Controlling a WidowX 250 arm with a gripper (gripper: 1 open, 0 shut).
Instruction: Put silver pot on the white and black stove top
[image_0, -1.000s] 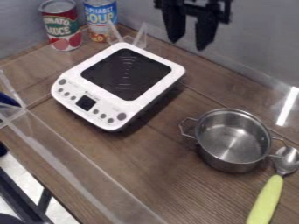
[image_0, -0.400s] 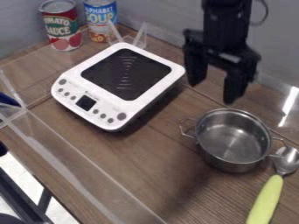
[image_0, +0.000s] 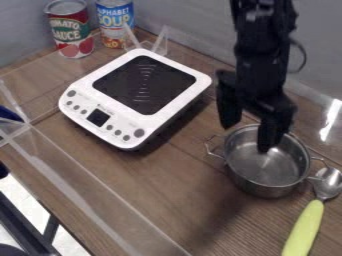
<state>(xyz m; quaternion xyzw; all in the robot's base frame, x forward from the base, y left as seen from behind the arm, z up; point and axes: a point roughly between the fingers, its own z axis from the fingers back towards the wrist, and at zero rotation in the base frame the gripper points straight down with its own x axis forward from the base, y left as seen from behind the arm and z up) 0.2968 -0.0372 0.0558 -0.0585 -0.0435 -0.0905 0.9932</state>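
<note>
The silver pot (image_0: 266, 168) stands empty on the wooden table at the right, a wire loop handle showing on its left side. My gripper (image_0: 254, 123) hangs straight down over the pot's far rim, open, one finger (image_0: 230, 106) outside the rim at the left and the other finger (image_0: 278, 130) over the pot's inside. Nothing is held. The white and black stove top (image_0: 139, 95) lies to the left of the pot, its black glass bare and its buttons facing the front left.
A spoon (image_0: 313, 214) with a yellow-green handle lies just right of the pot. Two cans (image_0: 91, 24) stand at the back left corner. Clear plastic walls run along the table's front left and back edges.
The gripper has come down from the top of the picture toward the pot and a little to the right, staying open. Pot and stove have not moved.
</note>
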